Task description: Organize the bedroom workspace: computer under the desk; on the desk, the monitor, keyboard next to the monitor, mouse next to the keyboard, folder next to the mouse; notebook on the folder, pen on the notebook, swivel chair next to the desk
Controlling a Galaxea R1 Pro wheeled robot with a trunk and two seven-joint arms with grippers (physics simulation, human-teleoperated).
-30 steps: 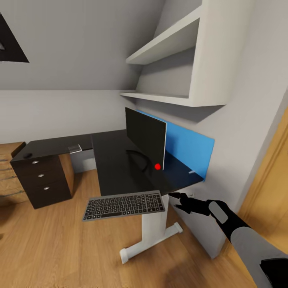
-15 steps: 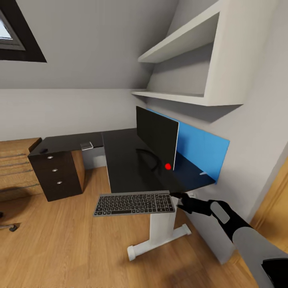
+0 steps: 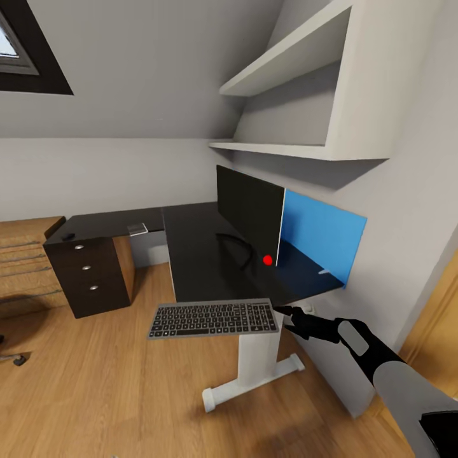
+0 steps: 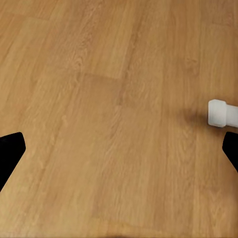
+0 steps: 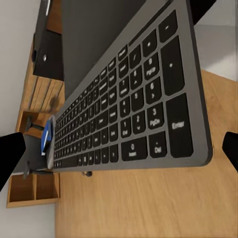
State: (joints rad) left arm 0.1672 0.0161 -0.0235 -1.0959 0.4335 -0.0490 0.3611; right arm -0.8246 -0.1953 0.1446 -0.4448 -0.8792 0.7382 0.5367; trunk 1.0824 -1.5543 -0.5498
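My right gripper (image 3: 287, 313) is open at the right end of the slim grey keyboard (image 3: 214, 319), which hangs level in the air at the near edge of the glossy black desk (image 3: 191, 254). The keyboard (image 5: 129, 104) also stretches away from the right wrist camera. The monitor (image 3: 249, 219) stands upright on the desk near the wall. A small dark thing, perhaps the mouse (image 3: 67, 236), lies on the desk's far left end. My left gripper (image 4: 119, 153) is open above bare wood floor.
A blue panel (image 3: 321, 238) stands against the wall behind the monitor. White shelves (image 3: 299, 149) hang above. A dark drawer unit (image 3: 89, 280) sits under the desk's left end. The white desk leg and foot (image 3: 254, 375) are below the keyboard. A chair castor (image 3: 16, 359) shows at far left.
The head camera has turned left, shifting the whole picture right. The keyboard has stayed where it was, at the desk's near edge.
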